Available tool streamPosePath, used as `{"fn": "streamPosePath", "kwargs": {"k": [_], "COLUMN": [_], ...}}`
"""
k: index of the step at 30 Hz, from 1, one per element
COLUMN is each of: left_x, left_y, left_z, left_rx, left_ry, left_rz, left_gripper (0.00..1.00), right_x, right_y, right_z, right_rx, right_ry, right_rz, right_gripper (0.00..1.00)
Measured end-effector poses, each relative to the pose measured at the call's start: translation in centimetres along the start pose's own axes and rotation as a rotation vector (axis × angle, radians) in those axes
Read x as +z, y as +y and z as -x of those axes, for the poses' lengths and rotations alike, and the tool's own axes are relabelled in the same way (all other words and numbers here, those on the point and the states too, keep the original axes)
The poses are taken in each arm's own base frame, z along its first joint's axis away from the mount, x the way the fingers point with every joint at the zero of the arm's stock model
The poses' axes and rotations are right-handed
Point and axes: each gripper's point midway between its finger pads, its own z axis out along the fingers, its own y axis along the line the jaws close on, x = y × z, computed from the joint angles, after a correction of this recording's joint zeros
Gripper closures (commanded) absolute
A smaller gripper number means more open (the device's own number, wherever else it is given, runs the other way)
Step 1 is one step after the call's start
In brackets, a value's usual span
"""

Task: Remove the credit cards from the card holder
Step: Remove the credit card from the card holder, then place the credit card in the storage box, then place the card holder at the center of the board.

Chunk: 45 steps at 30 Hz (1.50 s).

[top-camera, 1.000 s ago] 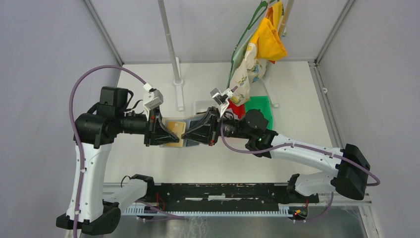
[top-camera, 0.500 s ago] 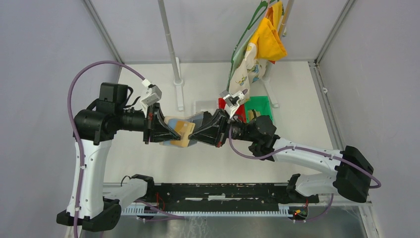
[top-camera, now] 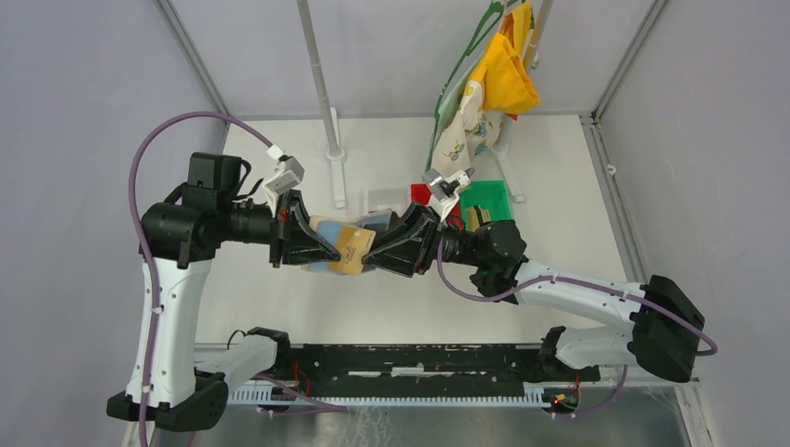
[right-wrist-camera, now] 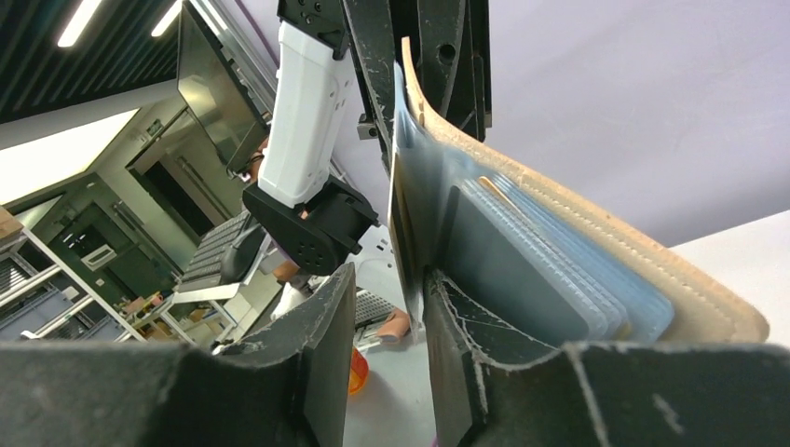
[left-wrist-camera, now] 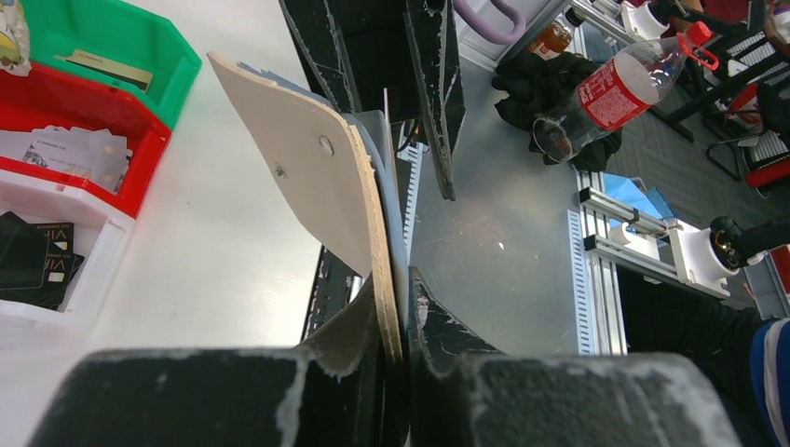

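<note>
Bins sit at the left edge of the left wrist view. The green bin at upper left holds one flat tan piece. The red bin below it holds white cards, and the white bin at lower left holds black cards.

The holder hangs mid-frame in the top view, above the surface and between the two grippers. More cards are layered in its blue-grey pockets.

Both arms reach level toward the frame's centre, with their grippers pointing at each other. The left gripper is clamped tight on the holder's tan flap. The right gripper has its jaws parted around a thin blue-grey leaf of the holder and does not pinch it.
</note>
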Motion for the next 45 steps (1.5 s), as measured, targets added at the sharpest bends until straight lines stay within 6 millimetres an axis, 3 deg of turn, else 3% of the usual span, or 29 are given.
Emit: {"fn": "streamPosePath", "kwargs": {"k": [2,5,8,13,16,22,24,27,31,33,36,39,45], "left_x": [0.0,0.0,0.0,-0.1,-0.3,-0.8,-1.0,-1.2,-1.5,-1.7,-1.7,-1.8,-1.5], "left_y": [0.0,0.1,0.0,0.5,1.8,4.8,5.3,6.2,7.6,8.2,9.1,10.2,13.6], "left_z": [0.1,0.4,0.5,0.3,-0.1,-1.7,-2.4,-4.2,-7.7,-9.5,-11.6,-13.1,-16.8], "left_rx": [-0.004,-0.002,0.006,0.011,0.016,0.036,0.056,0.117,0.160,0.163,0.169,0.169,0.195], "left_ry": [-0.003,-0.011,-0.019,-0.012,0.009,0.072,0.093,0.137,0.232,0.295,0.373,0.434,0.585], "left_rz": [0.001,0.006,0.012,0.053,0.120,0.258,0.281,0.305,0.326,0.316,0.292,0.286,0.312], "left_gripper": [0.98,0.98,0.98,0.98,0.98,0.98,0.98,0.98,0.98,0.98,0.98,0.98,0.98], "right_x": [0.3,0.7,1.0,0.7,-1.0,-7.6,-10.3,-14.8,-23.7,-28.2,-32.2,-34.3,-36.2], "right_y": [0.0,0.0,0.1,-1.0,-2.1,-5.6,-8.0,-12.3,-18.5,-20.2,-21.3,-22.6,-26.1], "right_z": [0.0,0.0,0.2,0.2,0.8,4.1,4.9,4.7,3.3,2.5,2.0,2.3,2.9], "right_rx": [0.008,0.015,0.014,-0.010,-0.046,-0.192,-0.236,-0.230,-0.149,-0.115,-0.097,-0.100,-0.092], "right_ry": [-0.003,-0.003,-0.005,0.012,0.036,0.026,0.038,0.090,0.179,0.223,0.273,0.326,0.422], "right_rz": [0.008,0.020,0.025,-0.023,-0.092,-0.356,-0.501,-0.734,-1.126,-1.313,-1.472,-1.580,-1.668], "right_gripper": [0.63,0.74,0.98,1.00,1.00,1.00,1.00,1.00,1.00,1.00,1.00,1.00,1.00]}}
